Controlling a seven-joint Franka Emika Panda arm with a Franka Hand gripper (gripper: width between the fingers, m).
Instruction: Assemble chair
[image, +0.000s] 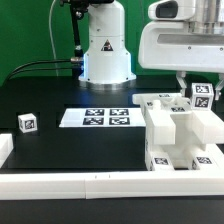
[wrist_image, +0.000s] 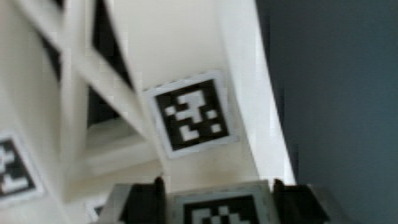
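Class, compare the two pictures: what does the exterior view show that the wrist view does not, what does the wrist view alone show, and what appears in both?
Only the exterior view shows the marker board, a loose tagged block apart at that view's left, the border rail, the arm's base and the whole black table. Only the wrist view shows a tag close up on a white upright piece, with slanting white bars beside it. Both show the chair parts and the gripper, which is partly closed on a tagged piece.

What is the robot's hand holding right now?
A tagged white piece. The gripper sits low over the white chair parts, with its fingers partly closed on the piece.
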